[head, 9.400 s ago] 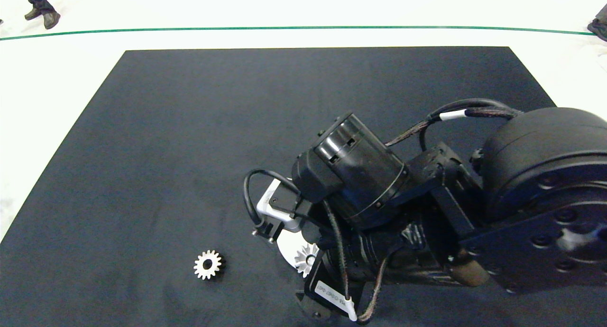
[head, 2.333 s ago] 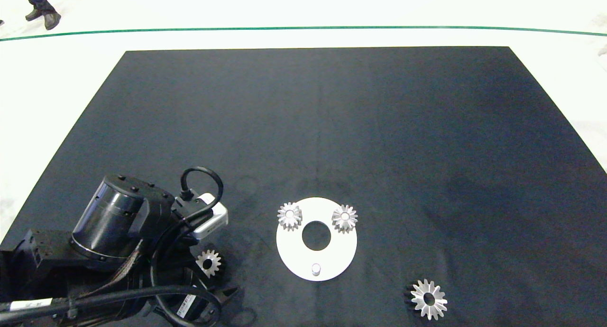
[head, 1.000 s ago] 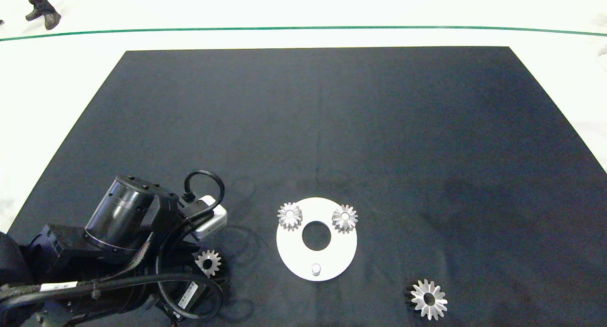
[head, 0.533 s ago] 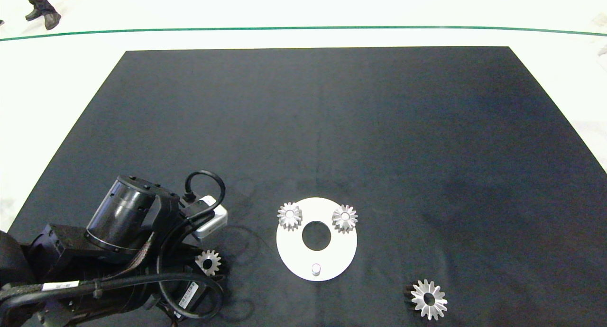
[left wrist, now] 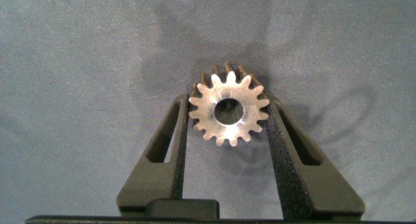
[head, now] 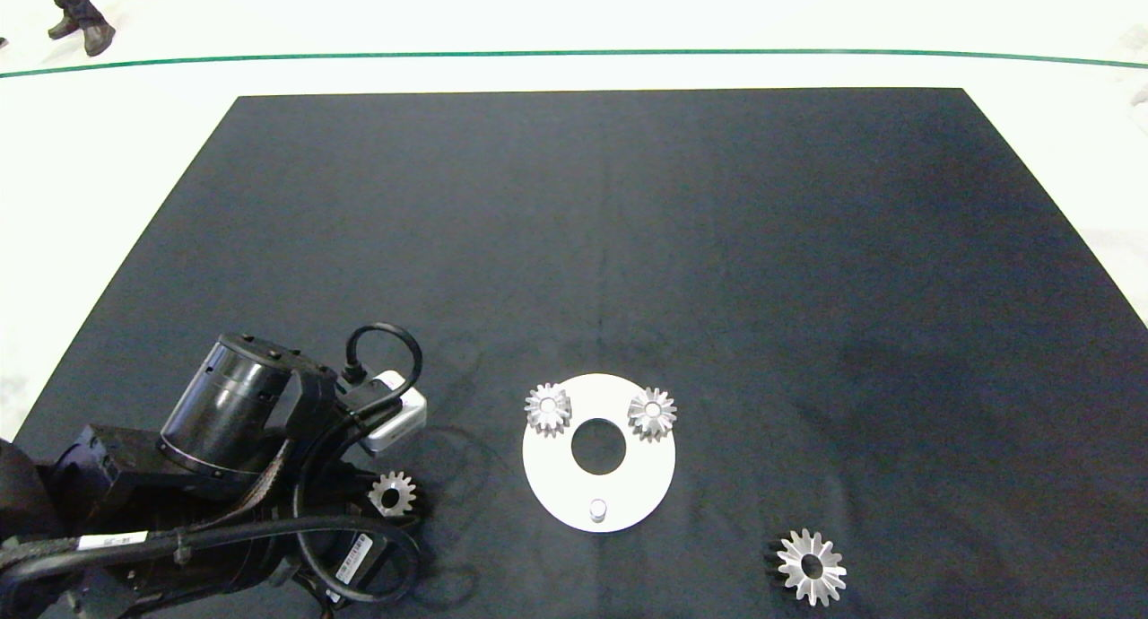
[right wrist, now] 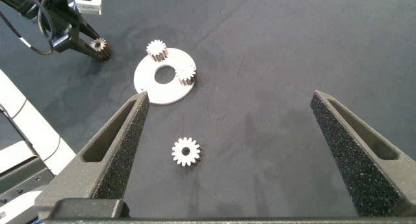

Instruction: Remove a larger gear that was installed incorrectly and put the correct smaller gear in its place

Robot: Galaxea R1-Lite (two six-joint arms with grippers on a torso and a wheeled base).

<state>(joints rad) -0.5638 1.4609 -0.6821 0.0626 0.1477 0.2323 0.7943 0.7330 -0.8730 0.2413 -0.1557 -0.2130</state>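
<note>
Mat (head: 574, 242), dark and spread over a pale floor, fills the head view and carries four gears in all. Two small grey gears (head: 548, 408) (head: 652, 414) sit on a white disc (head: 556, 484), one at each side of its round centre hole, and a single short peg (head: 597, 510) stands bare at the disc's near edge. The larger gear (head: 811, 566) lies flat on the mat, off the disc to its right and nearer the camera. The smaller gear (head: 392, 494) lies left of the disc, right at the tip of the left arm (head: 224, 457), which comes in from the lower left corner; the right arm does not show here. A person's shoe (head: 94, 36) stands on the floor beyond the mat at the top left. In the left wrist view the left gripper (left wrist: 229, 120) has its two fingers (left wrist: 170, 146) closed against the smaller gear's teeth, one on each side, with the gear lying face-up and its centre hole clear. In the right wrist view the right gripper (right wrist: 229, 107) hangs high above the mat with its two fingers (right wrist: 123, 136) spread wide and nothing between them; below it lie the larger gear (right wrist: 186, 151), the disc (right wrist: 156, 87) with its two small gears, and farther off the left gripper (right wrist: 94, 47) at the smaller gear (right wrist: 101, 47).
</note>
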